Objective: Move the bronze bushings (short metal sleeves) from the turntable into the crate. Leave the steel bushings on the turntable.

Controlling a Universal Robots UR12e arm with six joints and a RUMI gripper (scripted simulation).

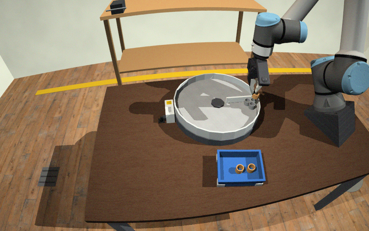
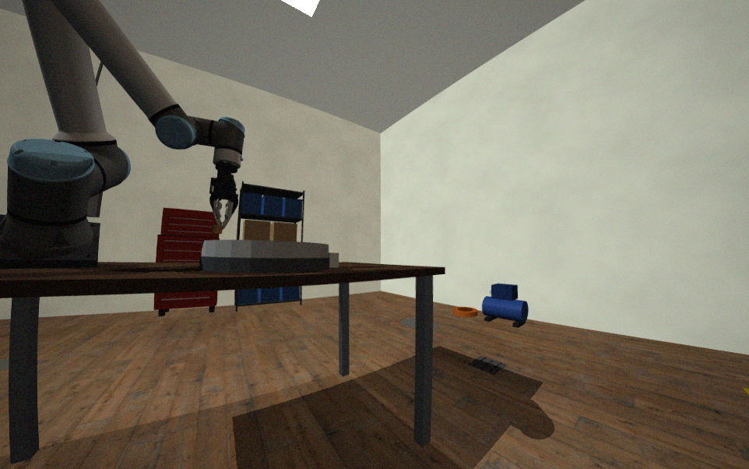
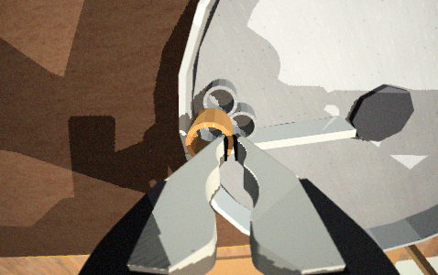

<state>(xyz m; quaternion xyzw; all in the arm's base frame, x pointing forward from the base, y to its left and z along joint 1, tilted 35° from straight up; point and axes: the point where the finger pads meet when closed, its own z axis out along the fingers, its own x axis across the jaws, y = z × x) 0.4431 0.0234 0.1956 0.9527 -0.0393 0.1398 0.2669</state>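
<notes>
Held bronze bushing: orange-brown, open-ended, slightly tilted, raised over the turntable's rim on the side toward the arm's base.
Gripper: narrow, its tips pinching the wall of that bushing; the wrist view shows one black pad inside the bore, the other outside.
Steel bushings: the top view makes out three grey sleeves clustered on the turntable, one nearest the crate; the wrist view shows two, a front one and a rear one.
Turntable: round, pale, walled; the exterior view gives only its side, the other two its dark hub and straight bar.
Crate: blue, seen in the top view alone.
Delivered bronze bushings: two inside the crate, left and right in that view, upright, apart, their round openings upward.
Table: dark brown, under turntable and crate.
Background: only the exterior view shows the red cabinet and blue compressor.
</notes>
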